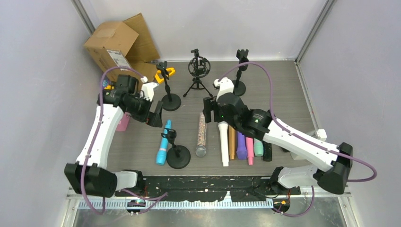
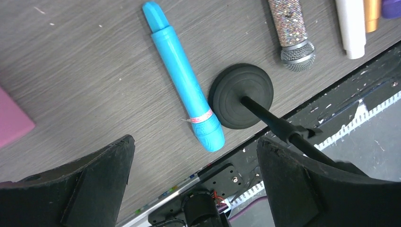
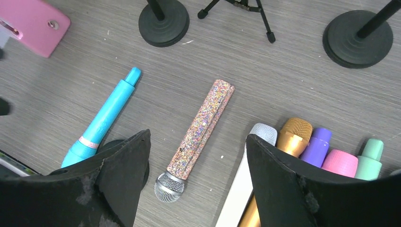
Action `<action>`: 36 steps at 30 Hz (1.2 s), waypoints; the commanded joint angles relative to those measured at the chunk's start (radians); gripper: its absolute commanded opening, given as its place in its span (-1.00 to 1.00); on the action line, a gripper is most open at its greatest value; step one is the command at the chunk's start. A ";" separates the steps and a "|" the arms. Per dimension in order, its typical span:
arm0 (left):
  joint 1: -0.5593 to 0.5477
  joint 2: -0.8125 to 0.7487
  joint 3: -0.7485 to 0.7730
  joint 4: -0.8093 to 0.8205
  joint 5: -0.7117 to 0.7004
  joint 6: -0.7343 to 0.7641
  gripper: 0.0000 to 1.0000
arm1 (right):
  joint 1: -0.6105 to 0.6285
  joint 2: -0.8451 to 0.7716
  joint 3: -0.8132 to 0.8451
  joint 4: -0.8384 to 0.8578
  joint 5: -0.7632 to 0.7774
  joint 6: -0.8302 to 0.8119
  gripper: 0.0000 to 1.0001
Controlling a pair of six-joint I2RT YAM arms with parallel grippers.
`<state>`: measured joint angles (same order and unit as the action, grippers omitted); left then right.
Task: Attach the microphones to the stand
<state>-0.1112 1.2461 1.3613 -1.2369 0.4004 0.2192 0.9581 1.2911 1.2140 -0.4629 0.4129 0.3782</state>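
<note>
While both arms hang above the grey wood-grain surface (image 1: 283, 85), every microphone lies flat on it. The left jaws are spread as wide as they go, with nothing between them. Below them lie the slim cyan plastic microphone (image 2: 184, 78) and the black round-based stand (image 2: 241, 94), whose base sits just beside the microphone's thicker end.

The right jaws are also parted and hold nothing. They are above the silver-glitter microphone (image 3: 198, 137), which lies alone with its mesh head toward the near edge. To its right, packed side by side, lie the white microphone (image 3: 263, 132), the gold one (image 3: 294, 135), the purple one (image 3: 318, 144), the pink one (image 3: 340, 163) and the mint green one (image 3: 372, 153). The black microphone (image 1: 267, 151) ends the row.

Farther back stand two more black round-based stands, one left (image 1: 170, 101) and one right (image 1: 239, 87), with a small black tripod (image 1: 197, 71) carrying a ring mount between them. A brown cardboard box (image 1: 111, 45) fills the far left corner.
</note>
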 commanded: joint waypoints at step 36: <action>-0.157 0.409 -0.295 0.476 -0.167 -0.010 0.19 | 0.001 -0.156 -0.058 0.247 0.068 -0.136 0.49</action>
<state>-0.2478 1.6531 1.0679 -0.7883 0.2668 0.1902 0.9581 1.1526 1.1351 -0.2905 0.4732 0.2634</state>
